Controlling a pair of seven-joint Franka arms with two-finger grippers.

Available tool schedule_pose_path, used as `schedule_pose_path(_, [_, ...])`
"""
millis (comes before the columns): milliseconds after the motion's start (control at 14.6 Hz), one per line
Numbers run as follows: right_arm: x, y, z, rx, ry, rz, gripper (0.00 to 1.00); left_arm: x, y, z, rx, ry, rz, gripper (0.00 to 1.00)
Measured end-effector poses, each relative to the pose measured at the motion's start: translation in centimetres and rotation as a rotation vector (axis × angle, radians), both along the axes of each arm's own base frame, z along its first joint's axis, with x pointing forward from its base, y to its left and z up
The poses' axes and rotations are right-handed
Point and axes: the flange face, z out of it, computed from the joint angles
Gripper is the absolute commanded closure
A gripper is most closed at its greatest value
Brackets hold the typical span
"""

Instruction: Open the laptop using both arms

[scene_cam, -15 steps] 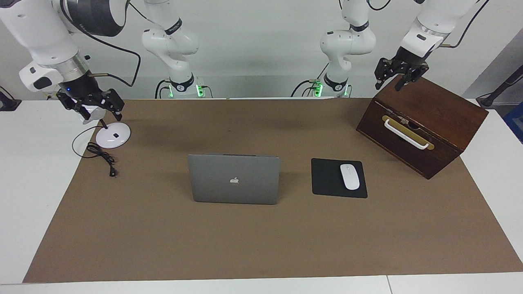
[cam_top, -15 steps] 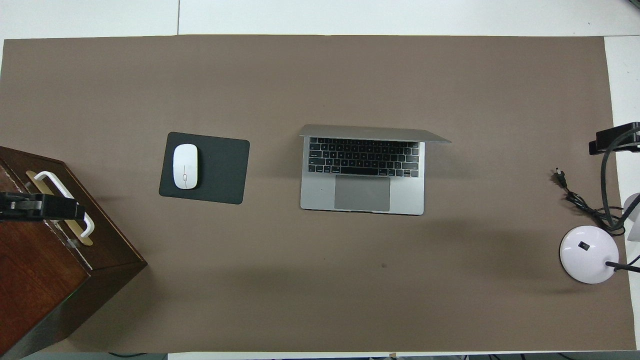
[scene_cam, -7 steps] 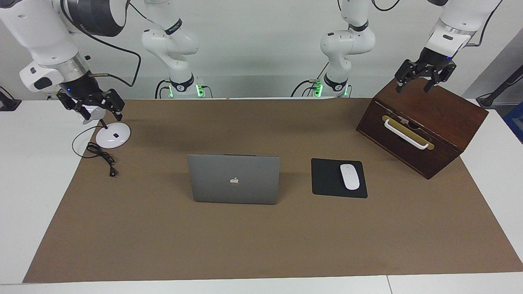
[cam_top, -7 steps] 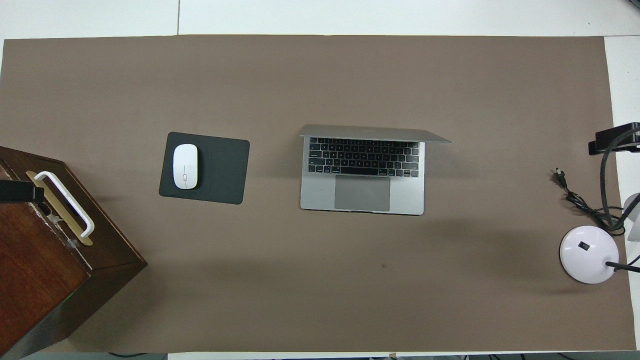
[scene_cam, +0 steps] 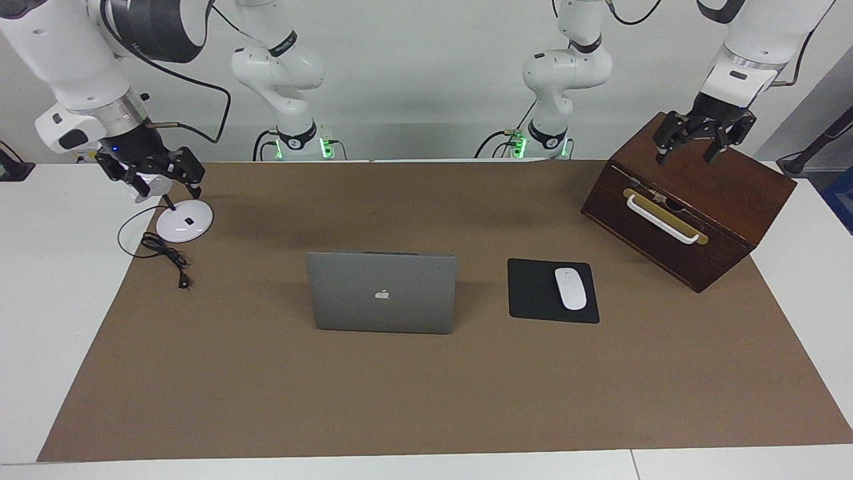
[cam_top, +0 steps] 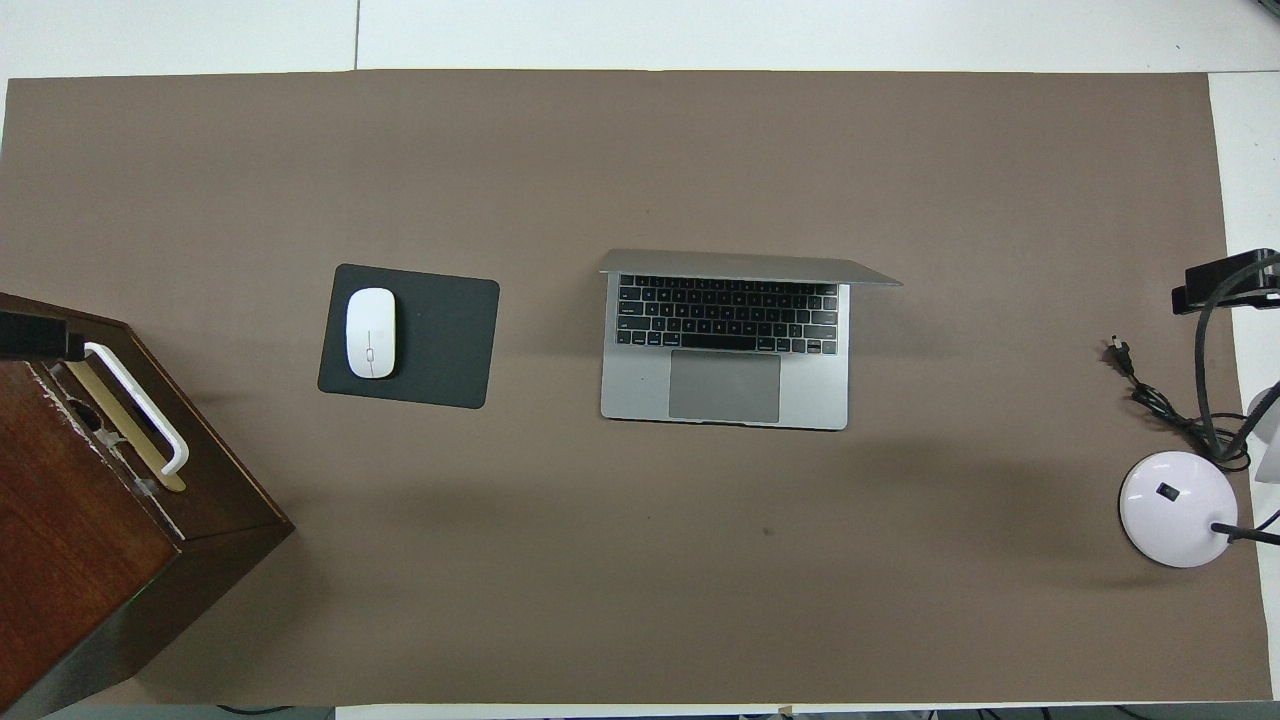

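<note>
The silver-grey laptop [scene_cam: 382, 292] stands on the brown mat in the middle of the table. Its lid with the apple logo is raised about upright. Its keyboard and trackpad show in the overhead view [cam_top: 725, 350]. My left gripper [scene_cam: 685, 155] is open and empty, up in the air over the top of the wooden box, well away from the laptop; at most a part of the arm shows at the edge of the overhead view [cam_top: 35, 335]. My right gripper [scene_cam: 163, 187] is open and empty, over the lamp at the right arm's end of the table; it also shows in the overhead view [cam_top: 1225, 285].
A dark wooden box [scene_cam: 686, 207] with a white handle stands tilted at the left arm's end. A black mouse pad [scene_cam: 536, 293] with a white mouse [scene_cam: 570, 288] lies between the box and the laptop. A white desk lamp base [scene_cam: 184, 221] and its black cable [scene_cam: 166, 257] lie at the right arm's end.
My left gripper has moved over the box top toward the left arm's end of the table. The right gripper has barely shifted. The laptop has not moved.
</note>
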Motion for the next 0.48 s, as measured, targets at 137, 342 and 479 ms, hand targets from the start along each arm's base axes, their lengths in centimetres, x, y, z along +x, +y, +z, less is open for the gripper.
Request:
schedule_pose_path(137, [0.0, 0.0, 0.0, 0.0, 0.0, 0.0, 0.0, 1.4, 0.1, -0.2, 0.001, 0.001, 0.0, 0.0])
schedule_pose_path(342, [0.0, 0.0, 0.0, 0.0, 0.0, 0.0, 0.0, 2.7, 0.1, -1.7, 0.0, 0.026, 0.0, 0.0])
schedule_pose_path(479, [0.0, 0.0, 0.0, 0.0, 0.0, 0.0, 0.0, 3.1, 0.1, -2.5, 0.0, 0.04, -0.001, 0.0])
